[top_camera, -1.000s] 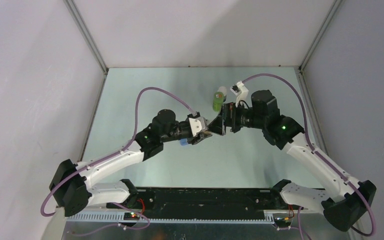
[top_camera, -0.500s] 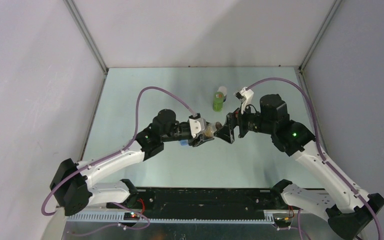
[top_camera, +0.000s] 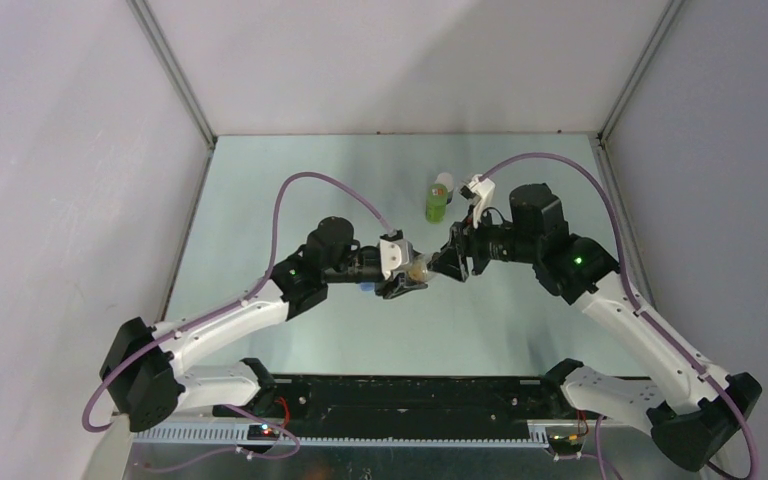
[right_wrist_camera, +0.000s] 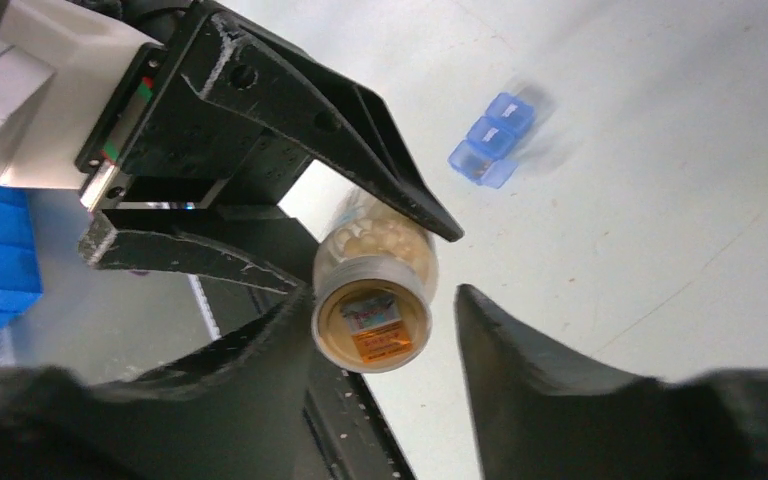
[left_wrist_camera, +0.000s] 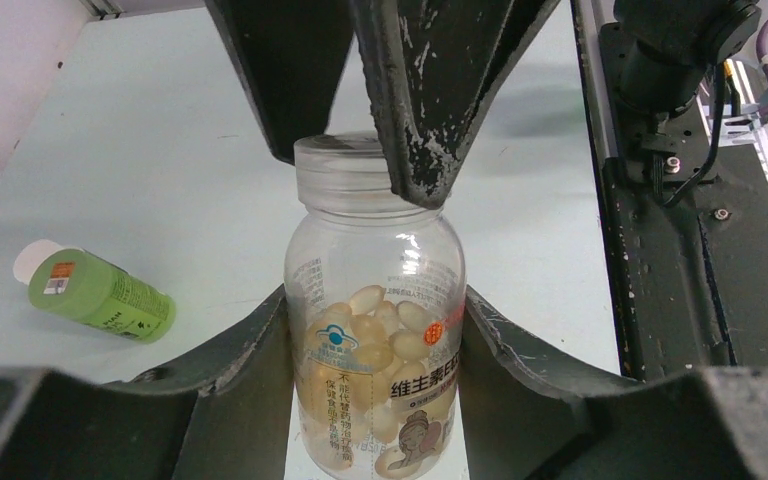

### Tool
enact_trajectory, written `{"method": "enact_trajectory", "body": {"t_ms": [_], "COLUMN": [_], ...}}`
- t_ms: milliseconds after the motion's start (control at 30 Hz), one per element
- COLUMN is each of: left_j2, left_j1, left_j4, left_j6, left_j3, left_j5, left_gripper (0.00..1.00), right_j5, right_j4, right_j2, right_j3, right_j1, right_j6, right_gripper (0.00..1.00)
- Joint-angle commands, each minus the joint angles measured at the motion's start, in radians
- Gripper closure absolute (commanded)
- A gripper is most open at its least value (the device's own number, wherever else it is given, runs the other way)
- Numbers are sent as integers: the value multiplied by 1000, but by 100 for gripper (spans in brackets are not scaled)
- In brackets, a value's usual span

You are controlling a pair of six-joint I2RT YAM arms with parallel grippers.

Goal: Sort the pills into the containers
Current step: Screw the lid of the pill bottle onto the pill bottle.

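A clear pill bottle (left_wrist_camera: 375,330) of pale yellow capsules lies level above the table, and my left gripper (left_wrist_camera: 375,300) is shut on its body. From above, the bottle (top_camera: 417,268) sits between both grippers at the table's middle. My right gripper (right_wrist_camera: 382,297) faces the bottle's clear cap (right_wrist_camera: 370,328). Its jaws stand on either side of the cap, one finger against it and a gap at the other. In the left wrist view those right fingers (left_wrist_camera: 415,150) straddle the cap from above.
A green bottle (top_camera: 437,202) with a white cap lies on its side behind the grippers, also in the left wrist view (left_wrist_camera: 100,293). A blue pill organiser (right_wrist_camera: 492,138) lies on the table under the left wrist (top_camera: 366,286).
My right gripper has come left to the bottle's cap, and its jaws have narrowed around it. The left gripper keeps its hold and has barely moved.
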Motion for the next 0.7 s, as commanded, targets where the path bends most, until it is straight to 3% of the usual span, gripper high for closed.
{"method": "enact_trajectory", "body": {"t_ms": [0, 100, 233, 333, 467, 667], "left_j2": [-19, -20, -15, -12, -9, -6], "left_j1": [3, 3, 4, 4, 4, 4], "left_j4": [28, 38, 45, 44, 42, 36], "left_j6": [13, 11, 11, 13, 13, 11], "left_j3": [46, 39, 36, 34, 34, 36], "left_j5": [31, 31, 20, 10, 10, 5], "left_gripper": [100, 100, 100, 100, 100, 100], "right_j5": [76, 132, 248, 408, 460, 480], "right_j4": [58, 75, 94, 2, -27, -13], "right_j2": [20, 43, 65, 93, 98, 78], "right_j3": [46, 46, 47, 79, 95, 96], "right_j1": [-7, -7, -3, -5, 3, -21], "right_j6": [78, 184, 355, 519, 595, 604], "right_gripper": [49, 62, 66, 67, 54, 22]}}
